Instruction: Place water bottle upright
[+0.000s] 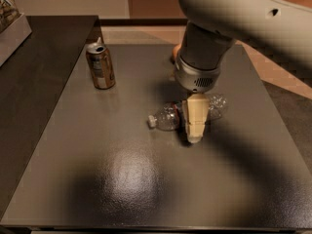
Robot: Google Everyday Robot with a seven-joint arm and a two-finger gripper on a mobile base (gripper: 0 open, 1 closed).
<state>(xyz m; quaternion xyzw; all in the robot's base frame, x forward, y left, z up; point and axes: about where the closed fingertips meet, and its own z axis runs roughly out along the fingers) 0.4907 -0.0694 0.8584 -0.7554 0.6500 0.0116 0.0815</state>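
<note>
Behind end effector [194,131]; water bottle [167,118] midsection

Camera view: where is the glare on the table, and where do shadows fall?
Camera view: a pale glare patch lies on the dark grey tabletop near the front; a broad shadow surrounds it and darkens the surface under the beige gripper, which is over the lying clear crinkled plastic water bottle.

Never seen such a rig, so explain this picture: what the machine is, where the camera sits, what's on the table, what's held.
The pale shape is a robot's one arm, ending in a gripper that sits at the middle of the water bottle. One camera looks down on the dark table; its mount is unknown. The bottle lies on its side, white cap pointing left. A brown-gold can stands upright, back left. Whether the bottle is gripped cannot be told.
</note>
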